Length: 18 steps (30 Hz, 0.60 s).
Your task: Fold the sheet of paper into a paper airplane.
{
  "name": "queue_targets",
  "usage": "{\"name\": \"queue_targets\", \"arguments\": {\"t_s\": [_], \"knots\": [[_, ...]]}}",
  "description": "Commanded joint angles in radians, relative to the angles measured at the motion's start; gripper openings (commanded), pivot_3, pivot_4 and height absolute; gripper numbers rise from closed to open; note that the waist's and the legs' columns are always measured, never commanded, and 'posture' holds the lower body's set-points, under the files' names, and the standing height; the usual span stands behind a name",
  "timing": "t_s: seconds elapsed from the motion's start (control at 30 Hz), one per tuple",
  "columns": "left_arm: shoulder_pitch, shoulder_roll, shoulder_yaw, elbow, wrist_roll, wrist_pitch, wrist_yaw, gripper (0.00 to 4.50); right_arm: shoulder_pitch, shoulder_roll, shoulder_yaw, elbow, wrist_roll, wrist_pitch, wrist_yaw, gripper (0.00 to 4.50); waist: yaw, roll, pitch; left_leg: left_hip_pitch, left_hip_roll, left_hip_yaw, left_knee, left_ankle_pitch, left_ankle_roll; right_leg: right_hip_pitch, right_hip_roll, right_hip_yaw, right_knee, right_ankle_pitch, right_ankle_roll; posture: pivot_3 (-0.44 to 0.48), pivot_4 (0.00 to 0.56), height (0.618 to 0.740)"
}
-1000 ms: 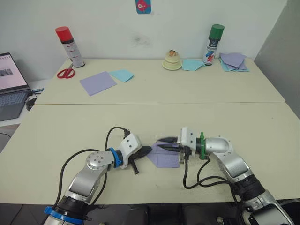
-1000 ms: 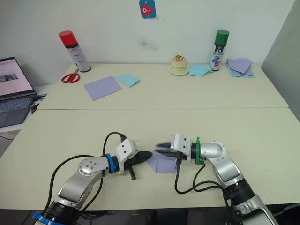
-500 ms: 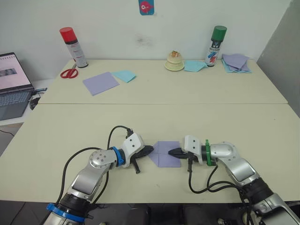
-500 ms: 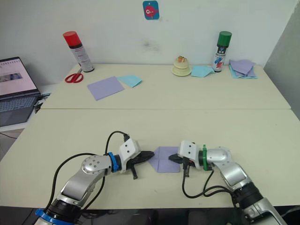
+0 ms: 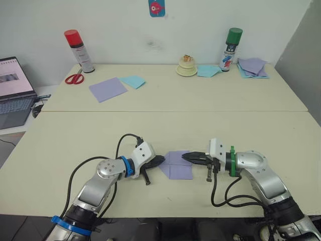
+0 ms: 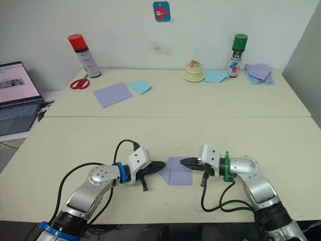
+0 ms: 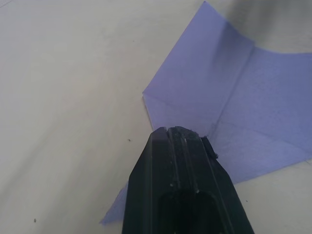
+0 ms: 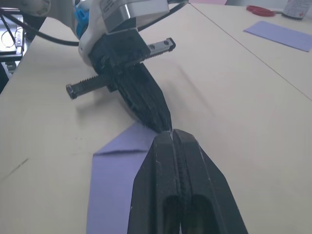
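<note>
I'm seeing both sets of jaws closed, left gripper [image 5: 156,161] pressing the sheet of paper's [image 5: 176,167] pointed end, right gripper [image 5: 186,156] tip over its opposite edge. Paper is lying flat on the table [image 5: 75,140]; the left wrist view is showing its diagonal creases.

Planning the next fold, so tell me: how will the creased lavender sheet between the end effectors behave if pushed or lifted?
The sheet of paper looks thin and lies nearly flat, so it is probably floppy and very light. On the smooth table it may slide rather than fold. Its creases should make it bend along those lines.
</note>
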State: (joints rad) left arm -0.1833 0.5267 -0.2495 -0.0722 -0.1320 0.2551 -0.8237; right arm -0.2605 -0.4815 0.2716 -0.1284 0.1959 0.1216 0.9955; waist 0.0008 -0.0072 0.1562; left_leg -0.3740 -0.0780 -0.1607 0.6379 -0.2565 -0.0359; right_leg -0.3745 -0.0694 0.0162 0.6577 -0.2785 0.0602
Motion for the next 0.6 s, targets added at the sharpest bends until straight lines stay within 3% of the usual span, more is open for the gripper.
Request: {"name": "queue_targets", "arguments": {"t_s": [0.03, 0.17, 0.33, 0.6], "knots": [[0.018, 0.004, -0.023, 0.025, 0.024, 0.026, -0.007, 0.00, -0.043, 0.024, 0.064, 0.132, -0.121, -0.021, -0.060, 0.02, -0.001, 0.000, 0.000, 0.001, 0.000, 0.000, -0.001, 0.000, 0.000, 0.000, 0.000, 0.000, 0.000, 0.000, 0.000, 0.000, 0.150, 0.740], [0.016, 0.006, -0.003, -0.011, 0.005, 0.031, -0.010, 0.00, -0.093, 0.007, 0.128, 0.264, -0.259, -0.124, -0.092, 0.02, -0.003, 0.000, 0.000, 0.001, 0.000, 0.001, -0.003, 0.000, 0.000, -0.001, 0.000, 0.001, 0.000, 0.000, -0.001, 0.000, 0.150, 0.740], [0.006, -0.006, 0.051, -0.113, -0.071, 0.058, -0.023, 0.00, -0.090, 0.007, 0.133, 0.276, -0.254, -0.139, -0.068, 0.02, -0.003, 0.000, 0.000, 0.003, 0.000, 0.001, -0.005, 0.000, 0.000, 0.000, 0.000, 0.001, 0.000, 0.000, 0.000, 0.000, 0.150, 0.740], [-0.048, -0.052, -0.032, -0.082, -0.010, 0.090, 0.001, 0.00, -0.070, 0.008, 0.120, 0.263, -0.237, -0.128, -0.060, 0.02, -0.003, -0.001, 0.001, 0.004, 0.000, 0.001, -0.008, 0.000, -0.001, 0.000, 0.001, 0.001, 0.000, 0.000, -0.001, 0.000, 0.150, 0.740]]}}
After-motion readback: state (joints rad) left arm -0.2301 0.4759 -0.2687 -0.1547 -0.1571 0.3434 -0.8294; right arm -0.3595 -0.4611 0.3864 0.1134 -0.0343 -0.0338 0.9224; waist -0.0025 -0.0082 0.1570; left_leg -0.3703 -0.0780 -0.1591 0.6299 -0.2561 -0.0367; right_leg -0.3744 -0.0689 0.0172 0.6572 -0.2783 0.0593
